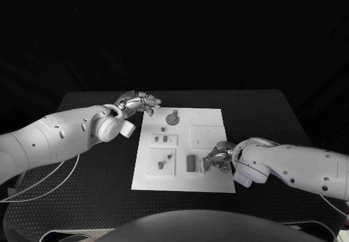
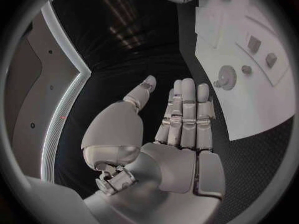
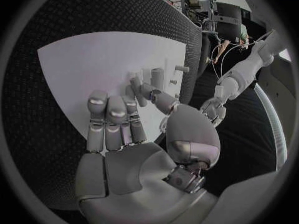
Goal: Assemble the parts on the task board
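Head view: white task board (image 1: 207, 118) lies mid-frame on the black surface (image 1: 95, 201) w/ small grey parts (image 1: 190, 163) on it; a round part (image 1: 172, 119) sits near its upper left corner. Left hand (image 1: 138, 104) hovers just off the board's upper left corner, fingers straight and together, thumb apart, holding nothing. Right hand (image 1: 218, 157) rests over the board's lower right, fingers extended toward the parts, thumb beside them; can't tell if it grips one.

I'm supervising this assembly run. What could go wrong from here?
The right hand sits low over the task board, close to the flat-lying dark block; a sideways move might knock the block aside. The left hand hovers off the board's far corner near the round part, and a hasty reach could nudge it.
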Robot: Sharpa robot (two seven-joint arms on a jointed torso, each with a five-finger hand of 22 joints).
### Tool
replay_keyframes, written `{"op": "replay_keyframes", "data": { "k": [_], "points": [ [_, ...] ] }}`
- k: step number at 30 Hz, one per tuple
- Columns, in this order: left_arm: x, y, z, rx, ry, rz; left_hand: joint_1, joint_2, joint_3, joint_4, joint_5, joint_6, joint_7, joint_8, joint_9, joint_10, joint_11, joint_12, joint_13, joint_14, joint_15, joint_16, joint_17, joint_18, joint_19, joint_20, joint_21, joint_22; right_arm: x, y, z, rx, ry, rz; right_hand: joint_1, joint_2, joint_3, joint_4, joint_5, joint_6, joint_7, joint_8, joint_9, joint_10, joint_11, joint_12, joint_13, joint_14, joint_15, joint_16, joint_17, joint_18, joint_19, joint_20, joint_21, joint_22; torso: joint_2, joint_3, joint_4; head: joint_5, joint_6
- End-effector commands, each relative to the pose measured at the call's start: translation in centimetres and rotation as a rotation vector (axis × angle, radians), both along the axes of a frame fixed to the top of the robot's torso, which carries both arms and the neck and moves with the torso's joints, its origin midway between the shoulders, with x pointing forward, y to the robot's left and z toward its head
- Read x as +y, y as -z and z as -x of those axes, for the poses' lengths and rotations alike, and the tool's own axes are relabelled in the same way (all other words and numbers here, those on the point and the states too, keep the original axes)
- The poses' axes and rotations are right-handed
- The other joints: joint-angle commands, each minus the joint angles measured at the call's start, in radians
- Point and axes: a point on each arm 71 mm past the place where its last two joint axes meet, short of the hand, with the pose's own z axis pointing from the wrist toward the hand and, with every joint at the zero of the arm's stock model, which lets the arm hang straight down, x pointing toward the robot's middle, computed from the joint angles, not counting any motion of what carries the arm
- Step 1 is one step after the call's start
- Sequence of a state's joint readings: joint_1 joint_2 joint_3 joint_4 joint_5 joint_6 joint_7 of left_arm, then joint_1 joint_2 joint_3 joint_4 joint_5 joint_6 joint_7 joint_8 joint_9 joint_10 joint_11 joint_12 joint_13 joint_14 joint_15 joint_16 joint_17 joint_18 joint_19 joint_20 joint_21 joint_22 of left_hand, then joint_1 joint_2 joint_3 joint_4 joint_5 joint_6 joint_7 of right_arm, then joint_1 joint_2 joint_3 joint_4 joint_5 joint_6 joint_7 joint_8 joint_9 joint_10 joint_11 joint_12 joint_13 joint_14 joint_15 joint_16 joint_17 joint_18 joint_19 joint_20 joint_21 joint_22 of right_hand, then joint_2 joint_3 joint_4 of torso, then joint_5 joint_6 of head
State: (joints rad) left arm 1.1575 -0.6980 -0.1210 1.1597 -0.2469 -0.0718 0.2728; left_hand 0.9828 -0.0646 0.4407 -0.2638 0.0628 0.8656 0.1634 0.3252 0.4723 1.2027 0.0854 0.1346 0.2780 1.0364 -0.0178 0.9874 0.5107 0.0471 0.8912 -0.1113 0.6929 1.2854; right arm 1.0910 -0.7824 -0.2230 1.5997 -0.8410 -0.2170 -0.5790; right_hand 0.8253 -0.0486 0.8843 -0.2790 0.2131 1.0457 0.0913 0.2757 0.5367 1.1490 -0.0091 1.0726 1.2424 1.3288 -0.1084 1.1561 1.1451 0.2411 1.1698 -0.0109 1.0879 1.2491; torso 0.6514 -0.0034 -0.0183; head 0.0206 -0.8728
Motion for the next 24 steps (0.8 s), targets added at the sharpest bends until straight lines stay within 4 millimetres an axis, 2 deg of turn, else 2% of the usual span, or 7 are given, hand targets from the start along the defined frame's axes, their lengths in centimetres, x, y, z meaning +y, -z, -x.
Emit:
{"op": "replay_keyframes", "data": {
  "k": [1,24],
  "points": [
    [-0.30,-0.14,0.04,-0.002,0.020,0.008,-0.004,-0.001,0.003,-0.001,-0.005,0.004,-0.001,0.004,0.001,-0.005,0.005,0.006,-0.001,-0.002,0.002,-0.004,0.001,0.015,0.003,-0.002,-0.005,0.001,0.20,0.10,0.17,0.010,-0.018,0.001,-0.011,0.003,-0.004,-0.003,0.001,0.008,0.003,0.011,0.014,0.010,-0.006,0.005,0.001,0.002,-0.006,-0.006,0.000,0.021,0.007,-0.001,0.003,-0.001,0.000,-0.0001,-0.0002,0.001,0.000],
    [-0.31,-0.13,0.03,-0.002,0.020,0.008,-0.005,-0.001,0.003,0.000,-0.005,0.004,-0.001,0.004,0.001,-0.005,0.005,0.007,-0.001,-0.002,0.002,-0.005,0.002,0.015,0.003,-0.002,-0.006,0.002,0.60,0.19,0.18,0.015,-0.042,-0.001,-0.022,0.001,-0.027,-0.006,0.005,0.016,-0.001,0.016,0.015,0.014,-0.009,0.012,0.006,0.001,-0.009,-0.005,0.001,0.021,0.008,-0.004,0.005,-0.002,0.000,0.0001,-0.0007,0.002,0.000]
  ]
}}
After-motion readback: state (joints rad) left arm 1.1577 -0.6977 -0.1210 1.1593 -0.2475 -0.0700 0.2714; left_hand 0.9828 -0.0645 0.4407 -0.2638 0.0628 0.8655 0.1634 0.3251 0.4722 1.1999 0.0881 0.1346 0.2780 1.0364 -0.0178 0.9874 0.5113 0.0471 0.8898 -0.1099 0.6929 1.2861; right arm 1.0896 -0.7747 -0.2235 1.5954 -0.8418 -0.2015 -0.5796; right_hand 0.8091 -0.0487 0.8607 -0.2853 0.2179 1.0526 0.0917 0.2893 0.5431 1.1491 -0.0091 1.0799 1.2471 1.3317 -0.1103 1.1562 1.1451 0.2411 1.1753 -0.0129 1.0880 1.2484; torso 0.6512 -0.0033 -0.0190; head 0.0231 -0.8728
